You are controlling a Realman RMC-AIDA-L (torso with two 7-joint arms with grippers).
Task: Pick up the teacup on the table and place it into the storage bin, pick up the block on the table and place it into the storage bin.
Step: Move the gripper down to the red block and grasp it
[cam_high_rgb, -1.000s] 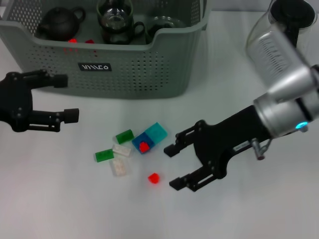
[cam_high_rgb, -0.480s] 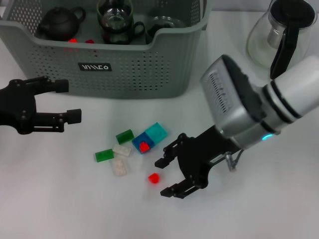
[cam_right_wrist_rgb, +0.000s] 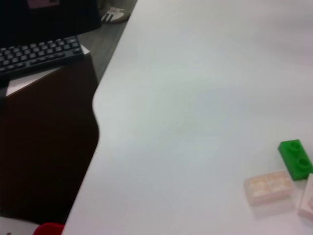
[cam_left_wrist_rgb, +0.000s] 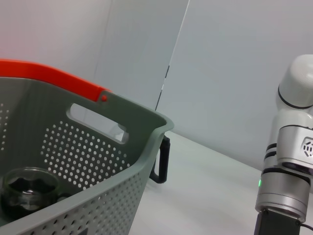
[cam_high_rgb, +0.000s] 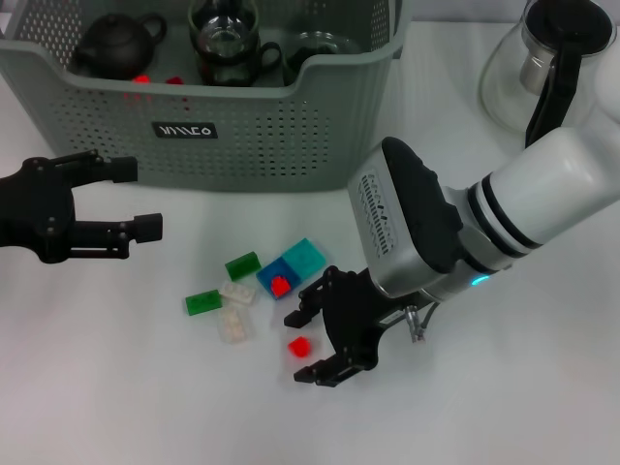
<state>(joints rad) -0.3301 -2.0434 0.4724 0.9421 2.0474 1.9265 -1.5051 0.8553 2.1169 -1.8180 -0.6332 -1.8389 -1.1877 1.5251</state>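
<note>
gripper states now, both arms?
Left gripper: open, empty, beside the storage bin.
Right gripper: open, straddling the small red block, not gripping.

Storage bin [cam_high_rgb: 291,145] cropped by top edge in head view; label lettering [cam_high_rgb: 185,130] unreadable. Glass kettle [cam_high_rgb: 542,68] cut at top. Red block [cam_right_wrist_rgb: 49,228] out of right wrist view.

Grey-green perforated storage bin [cam_high_rgb: 281,145] holding teacups [cam_high_rgb: 225,44]; small red block [cam_high_rgb: 299,346] on table
</note>
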